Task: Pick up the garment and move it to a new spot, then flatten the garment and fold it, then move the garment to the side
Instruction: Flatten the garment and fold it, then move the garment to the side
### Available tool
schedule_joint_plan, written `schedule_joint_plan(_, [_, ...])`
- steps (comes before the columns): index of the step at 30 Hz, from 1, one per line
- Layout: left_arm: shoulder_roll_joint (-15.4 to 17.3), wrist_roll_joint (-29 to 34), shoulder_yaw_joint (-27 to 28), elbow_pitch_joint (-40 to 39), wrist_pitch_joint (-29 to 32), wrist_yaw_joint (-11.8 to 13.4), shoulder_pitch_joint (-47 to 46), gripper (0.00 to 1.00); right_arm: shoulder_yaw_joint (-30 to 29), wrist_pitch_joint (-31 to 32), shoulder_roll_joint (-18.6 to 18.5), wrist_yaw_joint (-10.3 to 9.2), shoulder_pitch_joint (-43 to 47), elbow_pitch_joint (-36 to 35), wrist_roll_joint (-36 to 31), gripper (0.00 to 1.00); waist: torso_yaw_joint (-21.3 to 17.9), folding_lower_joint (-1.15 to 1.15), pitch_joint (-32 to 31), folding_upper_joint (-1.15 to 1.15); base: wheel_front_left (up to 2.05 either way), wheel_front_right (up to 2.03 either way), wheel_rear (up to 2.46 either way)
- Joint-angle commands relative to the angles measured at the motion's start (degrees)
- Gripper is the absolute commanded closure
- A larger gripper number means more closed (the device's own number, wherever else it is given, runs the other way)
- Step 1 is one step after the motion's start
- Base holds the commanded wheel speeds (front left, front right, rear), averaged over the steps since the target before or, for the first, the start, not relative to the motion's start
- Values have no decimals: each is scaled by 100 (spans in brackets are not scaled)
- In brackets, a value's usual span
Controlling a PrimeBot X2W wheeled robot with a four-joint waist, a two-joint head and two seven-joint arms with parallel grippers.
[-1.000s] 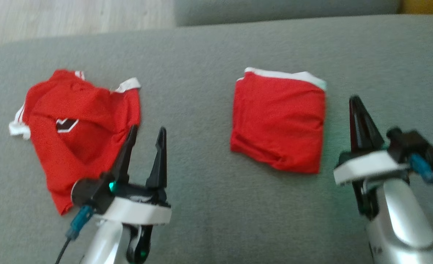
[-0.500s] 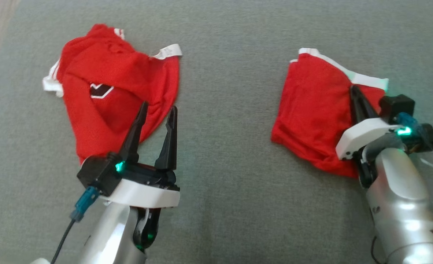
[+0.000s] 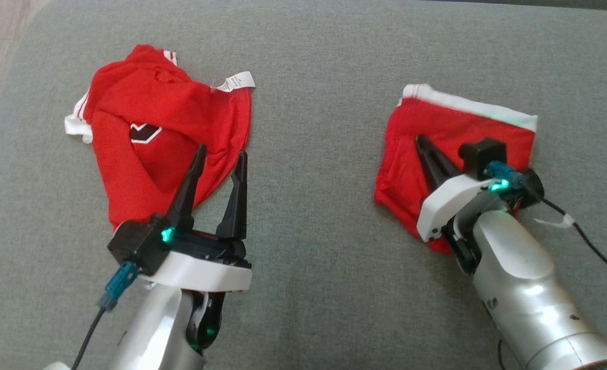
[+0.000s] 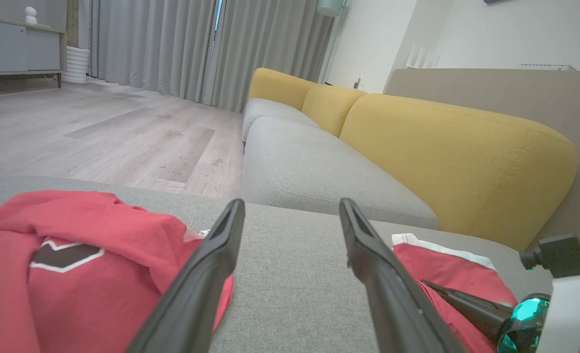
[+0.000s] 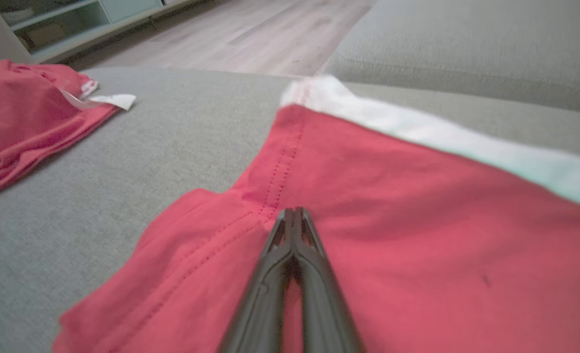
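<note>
Two red garments lie on the grey sofa seat (image 3: 314, 154). The crumpled garment (image 3: 144, 108) (image 4: 98, 220) (image 5: 15, 113), with a black-and-white logo and a white label, lies at the left. My left gripper (image 3: 221, 152) (image 4: 291, 203) stands open and empty, its tips at that garment's lower right edge. The folded garment (image 3: 452, 128) (image 4: 442, 264) (image 5: 417, 220), with a white band along its far edge, lies at the right. My right gripper (image 3: 420, 139) (image 5: 294, 212) is shut with no cloth between its fingers. Its tip points over the folded garment's left half, near a seam.
Beyond the seat in the left wrist view are a yellow backrest (image 4: 442, 147) and a second grey cushion (image 4: 309, 166). Wooden floor (image 4: 98, 137) (image 3: 0, 31) lies past the seat's left edge. A strip of bare grey cushion separates the two garments.
The head camera has tilted down and shifted. My right gripper has moved from beside the folded garment's right edge to over it. The left gripper holds its place by the crumpled garment.
</note>
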Motion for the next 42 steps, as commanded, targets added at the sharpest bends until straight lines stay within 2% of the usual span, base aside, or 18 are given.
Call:
schedule_joint_plan(1, [24, -53, 204, -196, -52, 9, -96, 0, 331, 170, 87, 37, 3, 45, 261, 100, -10, 0, 4, 0, 0, 0, 0])
schedule_joint_plan(5, [24, -45, 247, -195, -52, 9, -103, 0, 616, 231, 88, 37, -43, 144, 570, 100, -59, 0, -7, 0, 0, 0, 0])
schedule_joint_plan(8, [24, -23, 312, -193, -52, 9, -86, 0, 696, 27, 88, 37, -134, 153, 703, 100, -154, 0, -56, 0, 0, 0, 0])
schedule_joint_plan(14, [24, 36, 463, -246, -52, 9, -39, 0, 63, -326, 31, 37, -247, -125, 416, 100, -467, 0, -236, 0, 0, 0, 0])
schedule_joint_plan(17, [24, 74, 528, -283, -52, 9, -12, 0, -526, -342, -50, 37, -18, -798, 23, 100, -648, 0, -326, 0, 0, 0, 0])
schedule_joint_plan(23, [24, 128, 602, -307, -52, 9, 37, 0, -1604, -345, 23, 37, 1025, -2235, -664, 100, -962, 0, -471, 0, 0, 0, 0])
schedule_joint_plan(27, [24, 156, 639, -303, -52, 9, 88, 0, -1942, -346, 76, 37, 1633, -2896, -810, 100, -1129, 0, -554, 0, 0, 0, 0])
schedule_joint_plan(30, [24, 169, 645, -281, -52, 9, 150, 0, -2024, -346, 85, 37, 1993, -3149, -590, 100, -1214, 0, -626, 0, 0, 0, 0])
schedule_joint_plan(31, [24, 175, 647, -274, -52, 9, 175, 0, -2021, -346, 85, 37, 2089, -3219, -535, 54, -1238, 0, -647, 0, 0, 0, 0])
schedule_joint_plan(32, [24, 185, 646, -260, -52, 9, 202, 0, -2018, -346, 86, 37, 2176, -3272, -490, 0, -1261, 0, -663, 0, 0, 0, 0])
schedule_joint_plan(42, [24, 237, 628, -219, -52, 9, 279, 0, -1956, -346, 88, 37, 2386, -3390, -344, 0, -1313, 0, -686, 0, 0, 0, 0])
